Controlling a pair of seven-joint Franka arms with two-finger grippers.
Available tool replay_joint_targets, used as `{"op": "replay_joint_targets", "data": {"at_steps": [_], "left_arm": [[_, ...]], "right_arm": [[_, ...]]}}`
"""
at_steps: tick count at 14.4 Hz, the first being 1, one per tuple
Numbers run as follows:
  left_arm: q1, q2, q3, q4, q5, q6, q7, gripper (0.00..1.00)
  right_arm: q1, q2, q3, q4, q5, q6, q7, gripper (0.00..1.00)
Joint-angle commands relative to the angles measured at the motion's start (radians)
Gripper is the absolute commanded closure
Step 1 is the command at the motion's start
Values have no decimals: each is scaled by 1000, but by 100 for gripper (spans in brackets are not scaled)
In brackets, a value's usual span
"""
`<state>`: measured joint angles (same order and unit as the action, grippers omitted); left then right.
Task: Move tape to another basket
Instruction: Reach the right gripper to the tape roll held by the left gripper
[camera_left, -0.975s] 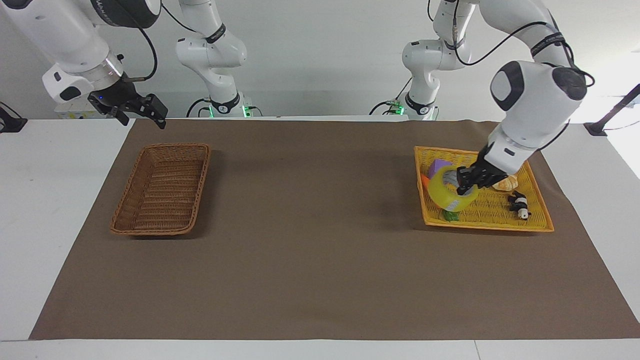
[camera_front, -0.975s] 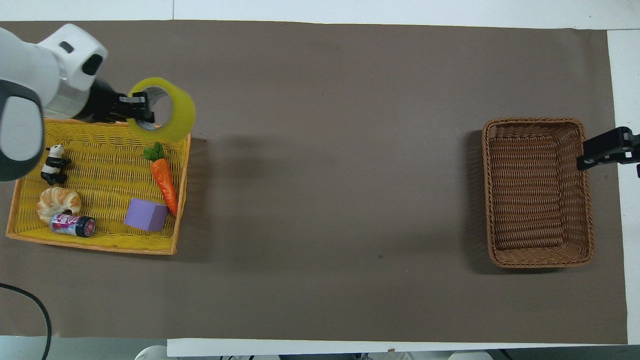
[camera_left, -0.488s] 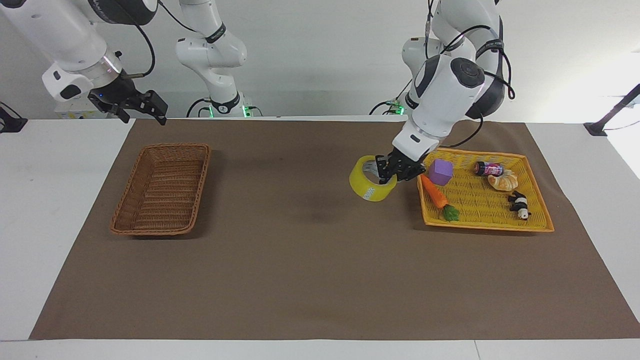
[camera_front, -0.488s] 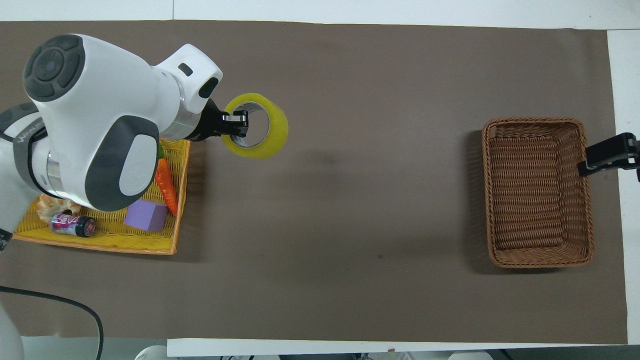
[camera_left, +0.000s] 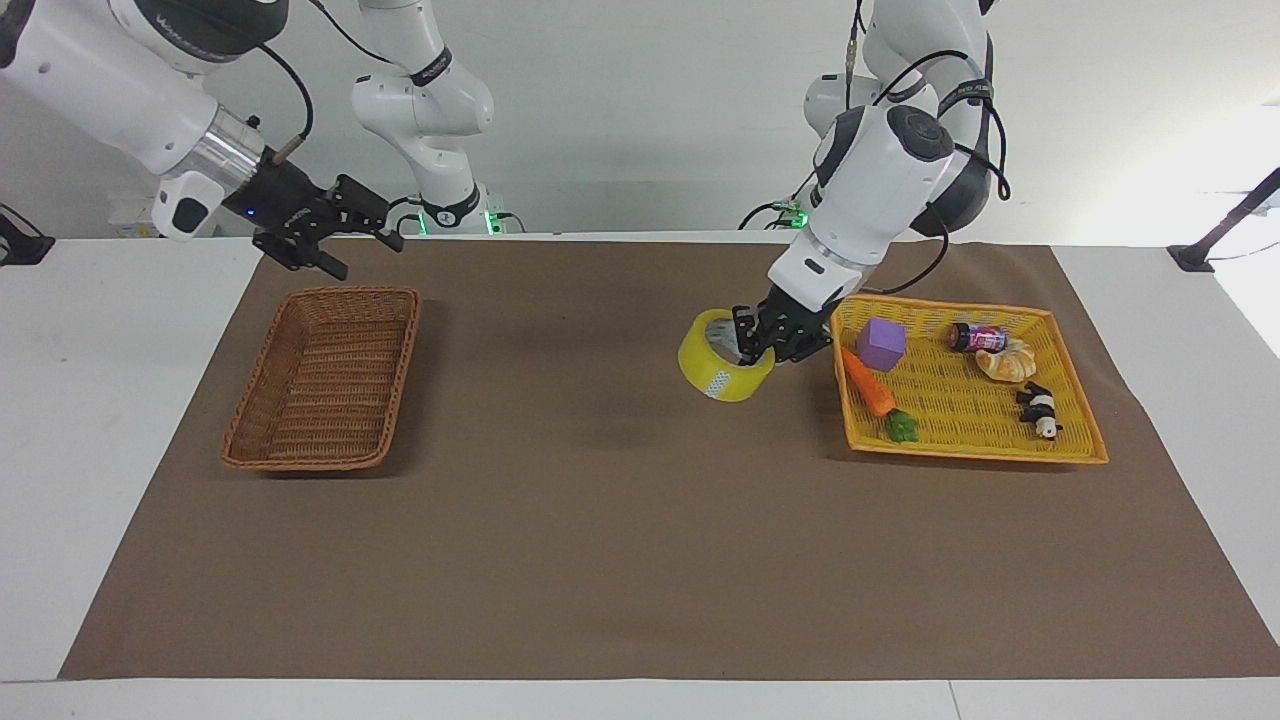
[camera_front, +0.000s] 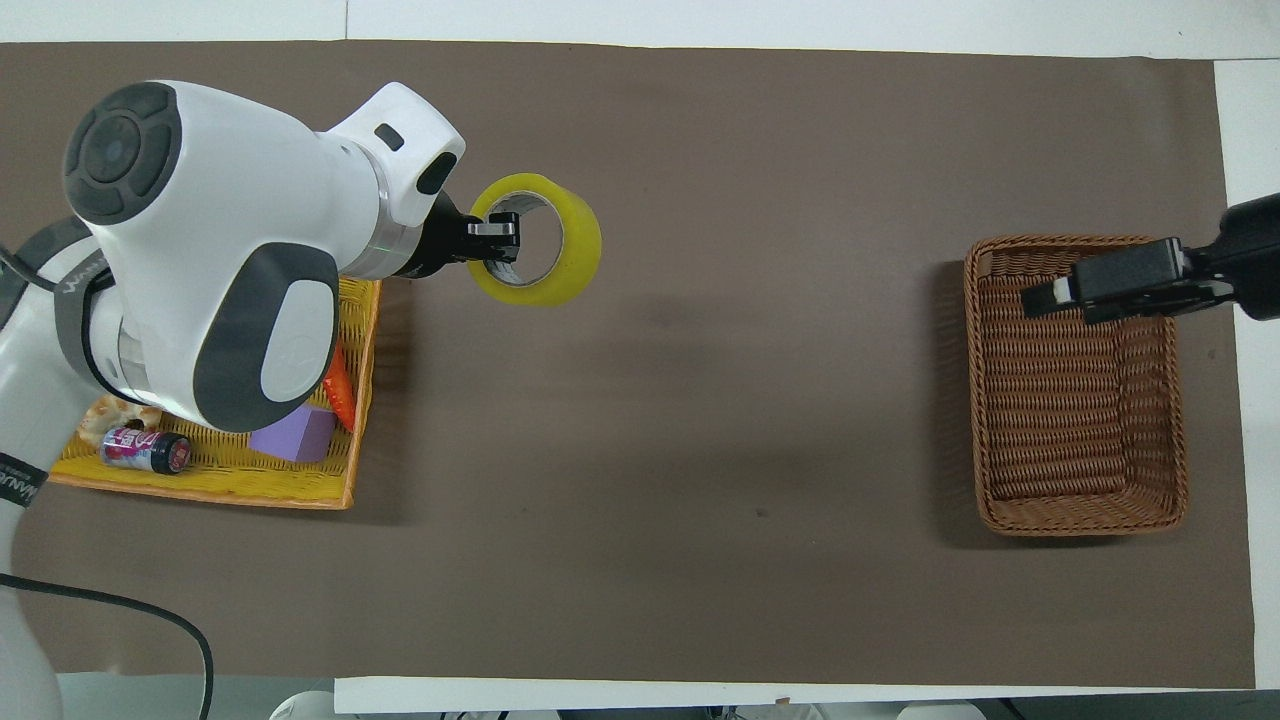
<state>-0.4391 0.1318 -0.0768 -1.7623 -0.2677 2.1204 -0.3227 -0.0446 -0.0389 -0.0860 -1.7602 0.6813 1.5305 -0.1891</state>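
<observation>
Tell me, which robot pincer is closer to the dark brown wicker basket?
Right. The right pincer hangs open above the dark brown wicker basket's rim; the left pincer holds the yellow tape roll beside the yellow tray.

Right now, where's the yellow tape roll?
The tape hangs in the shut left gripper over the brown mat, just beside the yellow tray, toward the left arm's end and well short of the wicker basket.

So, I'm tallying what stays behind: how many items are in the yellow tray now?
5, all in the yellow tray: carrot and purple block at its mat-centre end, can and croissant nearer the robots, panda farther out. None appears hidden.
</observation>
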Motion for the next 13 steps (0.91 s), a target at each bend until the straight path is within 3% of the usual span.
{"op": "replay_joint_targets", "data": {"at_steps": [1,4,8,13], "left_arm": [[-12,-1,14,1,-18,12,4,100],[-13,-3,14,-3,-16,16,5,100],[-10,-7,14,-19,-16,13,11,100],[-10,-8,14,-19,-15,13,11,100]], "right_arm": [[6,14,11,-76,185,83,-108,0],[101,82,11,-94,289,215,-233,0],[277,169,11,-99,446,416,-228,0],[423,174,11,-134,515,581,-142,0]]}}
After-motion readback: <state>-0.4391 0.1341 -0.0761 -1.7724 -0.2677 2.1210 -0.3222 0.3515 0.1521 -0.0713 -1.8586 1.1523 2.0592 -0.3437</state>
